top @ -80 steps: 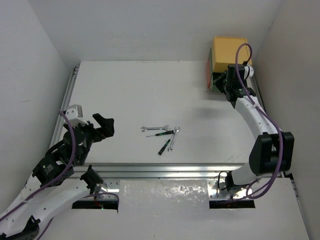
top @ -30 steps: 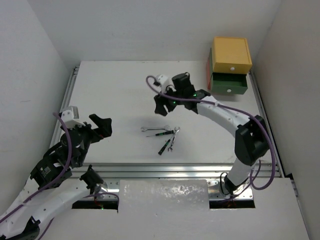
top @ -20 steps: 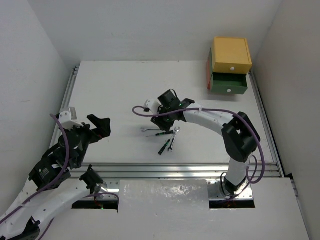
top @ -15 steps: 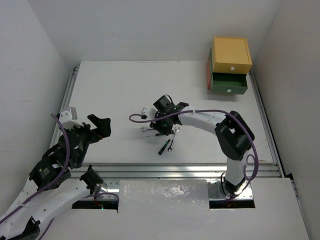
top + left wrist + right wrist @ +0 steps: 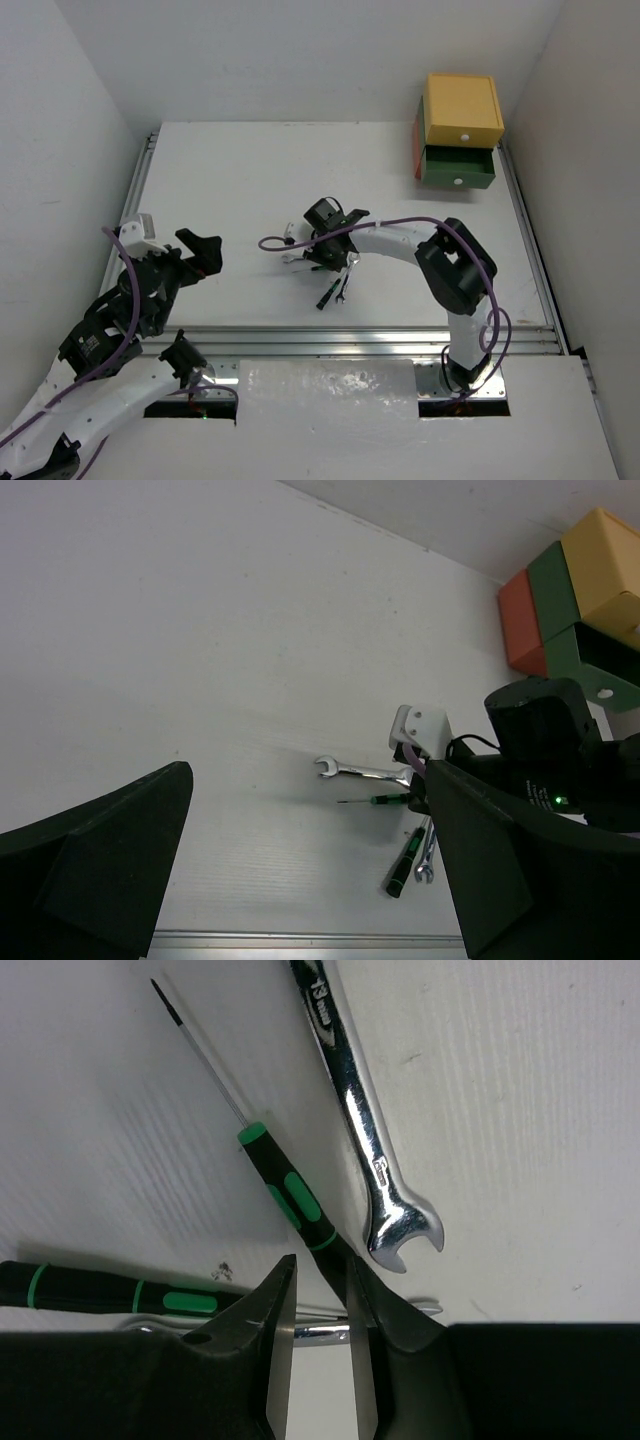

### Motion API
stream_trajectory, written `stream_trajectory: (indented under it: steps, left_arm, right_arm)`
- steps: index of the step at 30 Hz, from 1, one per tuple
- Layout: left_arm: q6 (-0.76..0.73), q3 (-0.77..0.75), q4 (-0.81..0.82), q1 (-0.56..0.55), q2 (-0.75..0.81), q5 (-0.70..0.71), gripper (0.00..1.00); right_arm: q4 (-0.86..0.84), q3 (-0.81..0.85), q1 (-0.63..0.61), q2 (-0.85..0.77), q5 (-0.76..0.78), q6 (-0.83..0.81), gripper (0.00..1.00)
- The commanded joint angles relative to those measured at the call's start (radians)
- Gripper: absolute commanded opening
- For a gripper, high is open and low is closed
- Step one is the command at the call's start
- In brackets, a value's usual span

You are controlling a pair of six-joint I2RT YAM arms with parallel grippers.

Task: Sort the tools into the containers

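Black-and-green, the thin screwdriver (image 5: 285, 1185) is lying on the white tabletop (image 5: 230, 180) in the middle cluster, its shaft pointing away from the right gripper (image 5: 318, 1270). That gripper's jaws are standing narrow on either side of the handle's tail. Whether they are actually pinching it cannot be told from the wrist view.

A silver wrench (image 5: 350, 1090) is lying just beside the screwdriver, its open end near the fingertips, and a second black-green screwdriver (image 5: 110, 1290) is resting close by on the other side.

The step in hand looks like picking up this one screwdriver. The next move is probably calling for a firm squeeze and a straight lift, so the neighbouring wrench is not dragged along.

The yellow drawer (image 5: 462, 108), green drawer (image 5: 458, 168) and orange-red drawer (image 5: 418, 140) are waiting stacked in the far right corner, well apart from the tools. The green one seems to be sitting forward of the yellow.

The left gripper (image 5: 203, 252) is hanging above the near left of the tabletop, jaws spread wide and holding nothing.

Plain white walls are enclosing the tabletop on three sides.
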State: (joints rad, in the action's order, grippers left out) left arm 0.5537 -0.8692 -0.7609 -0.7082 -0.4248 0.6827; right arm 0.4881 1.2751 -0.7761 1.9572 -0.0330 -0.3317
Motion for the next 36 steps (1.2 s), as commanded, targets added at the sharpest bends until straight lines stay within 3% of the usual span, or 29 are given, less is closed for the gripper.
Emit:
stream_trajectory:
  steps: [1,9,18,26,36]
  left_arm:
    - [-0.012,-0.01,0.023,0.0,-0.011,-0.009,1.0]
    - [-0.012,-0.008,0.025,0.0,-0.005,-0.009,1.0]
    - [-0.011,-0.008,0.025,0.0,0.003,-0.009,1.0]
    - [-0.011,-0.008,0.021,0.0,0.006,-0.008,1.0]
    - [-0.008,-0.008,0.021,-0.002,0.008,-0.003,1.0]
  right_arm:
    - [-0.037,0.009,-0.009,0.022,0.019,-0.024,0.26]
    - [-0.037,0.003,-0.015,0.048,0.021,-0.026,0.23]
    - [-0.022,0.003,-0.026,0.062,0.008,-0.032,0.26]
    - [-0.062,-0.013,-0.032,0.02,0.031,-0.047,0.11]
    - [-0.221,-0.12,-0.025,-0.253,0.097,-0.035,0.06]
